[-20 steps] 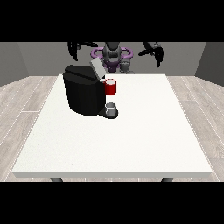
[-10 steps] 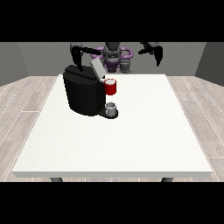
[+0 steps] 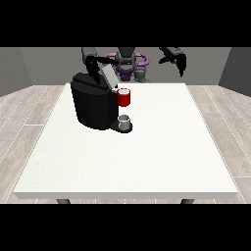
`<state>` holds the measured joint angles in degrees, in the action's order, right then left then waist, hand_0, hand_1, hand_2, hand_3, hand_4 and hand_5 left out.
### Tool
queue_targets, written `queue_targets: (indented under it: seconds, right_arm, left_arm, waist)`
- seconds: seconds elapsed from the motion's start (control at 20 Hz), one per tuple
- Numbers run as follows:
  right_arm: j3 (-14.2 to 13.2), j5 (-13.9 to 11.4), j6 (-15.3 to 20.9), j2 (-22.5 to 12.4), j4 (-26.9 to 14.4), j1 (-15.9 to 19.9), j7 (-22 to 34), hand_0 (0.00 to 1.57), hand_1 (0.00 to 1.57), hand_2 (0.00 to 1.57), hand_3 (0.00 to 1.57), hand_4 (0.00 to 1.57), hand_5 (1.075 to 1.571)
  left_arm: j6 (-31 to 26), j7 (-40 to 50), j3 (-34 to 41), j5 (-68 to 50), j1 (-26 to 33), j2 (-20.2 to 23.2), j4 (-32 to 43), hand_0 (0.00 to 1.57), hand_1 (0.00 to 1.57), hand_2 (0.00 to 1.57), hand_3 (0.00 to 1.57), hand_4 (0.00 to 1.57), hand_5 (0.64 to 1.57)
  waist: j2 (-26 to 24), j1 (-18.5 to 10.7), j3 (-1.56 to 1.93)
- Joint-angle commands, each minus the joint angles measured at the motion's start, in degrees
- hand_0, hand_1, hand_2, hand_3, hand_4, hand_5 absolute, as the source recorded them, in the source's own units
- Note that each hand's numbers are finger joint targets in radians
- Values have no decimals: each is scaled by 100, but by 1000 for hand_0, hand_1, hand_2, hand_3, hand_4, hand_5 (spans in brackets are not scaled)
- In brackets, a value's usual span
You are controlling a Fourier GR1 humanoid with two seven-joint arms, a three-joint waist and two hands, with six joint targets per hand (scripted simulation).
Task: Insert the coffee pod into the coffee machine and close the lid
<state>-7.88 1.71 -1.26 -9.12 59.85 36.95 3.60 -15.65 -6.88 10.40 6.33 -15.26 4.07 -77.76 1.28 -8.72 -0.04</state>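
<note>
Black coffee machine stands on the table's far-left part, lid raised.

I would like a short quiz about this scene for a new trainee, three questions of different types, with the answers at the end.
1. True or false: the coffee machine stands on the half of the table at the view's right.
2. Multiple choice: the red thing at the machine sits A) above the small grey thing at the machine's base, B) at the table's near edge, C) in the hand at the view's right.
3. Fill in: the hand at the view's left is just behind the top of the ____.

Key: 1 false; 2 A; 3 coffee machine.
</note>
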Motion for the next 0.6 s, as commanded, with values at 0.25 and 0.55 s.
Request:
queue_targets:
  seconds: [0.25,0.55]
  right_arm:
    - [25,-125,9,-68,-364,496,-140,0,0,0,0,163,1571]
    - [388,-463,193,40,-274,1070,338,0,0,0,0,119,1571]
  left_arm:
    - [64,242,-182,8,184,116,-322,0,0,0,0,348,1571]
    - [39,18,-109,-41,140,200,-156,0,0,0,0,363,1571]
  waist:
    - [238,-90,5]
    - [241,-267,2]
